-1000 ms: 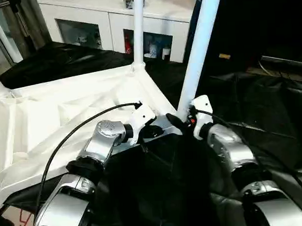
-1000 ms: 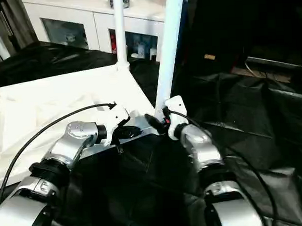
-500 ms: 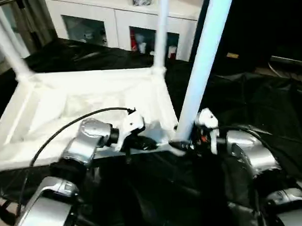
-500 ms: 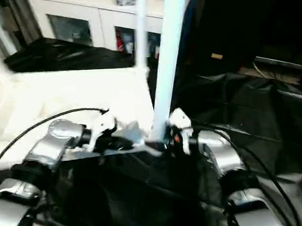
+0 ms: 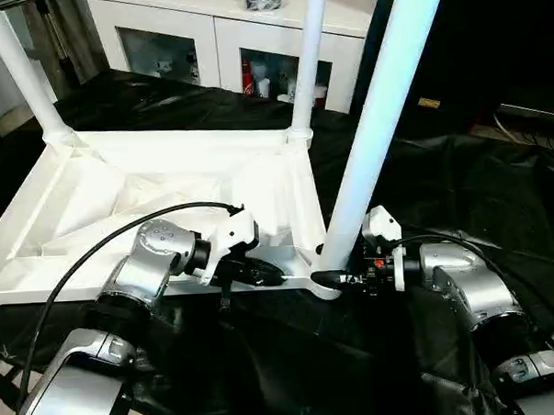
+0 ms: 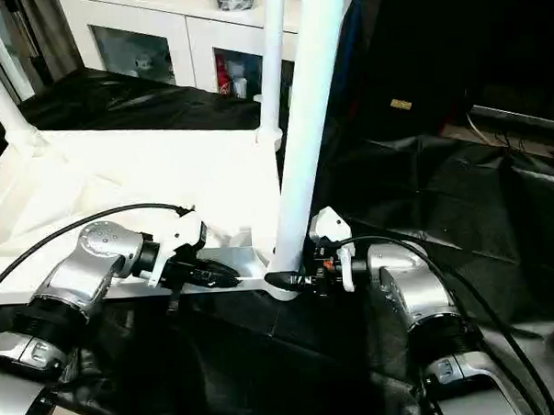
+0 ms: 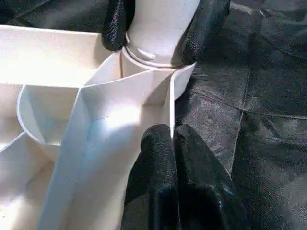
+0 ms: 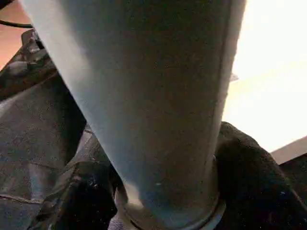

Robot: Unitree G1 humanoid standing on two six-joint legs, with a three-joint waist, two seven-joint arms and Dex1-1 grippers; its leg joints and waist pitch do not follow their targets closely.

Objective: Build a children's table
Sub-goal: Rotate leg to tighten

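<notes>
1. While I look down over the silver forearms, the all-white plastic table top point(image 5: 166, 189) lies upside down on the black sheet point(image 5: 460, 190), ribbed underside up.
2. Three white round tube legs stand upright in its rounded corner sockets: the near leg point(image 5: 379, 120) at the corner closest to me, a far leg point(image 5: 306, 64) at the corner behind it, and a third leg point(image 5: 18, 76) at the far corner on my left.
3. My left gripper point(image 5: 262, 274) sits at the near edge of the top, just beside the near corner socket point(image 7: 153, 72). Its jaws are together, and in the left wrist view its black fingers point(image 7: 160, 163) are pinched on a thin upright rib of the underside.
4. My right gripper point(image 5: 340, 279) is at the base of the near leg from the other side. Its jaws stand apart, one black finger on each side of the tube just above the socket collar; in the left wrist view its fingertips point(image 7: 206, 24) flank the tube, lying against it.
5. Behind the black sheet stands a white cabinet with glass doors point(image 5: 206, 50), with small items on its shelves.
</notes>
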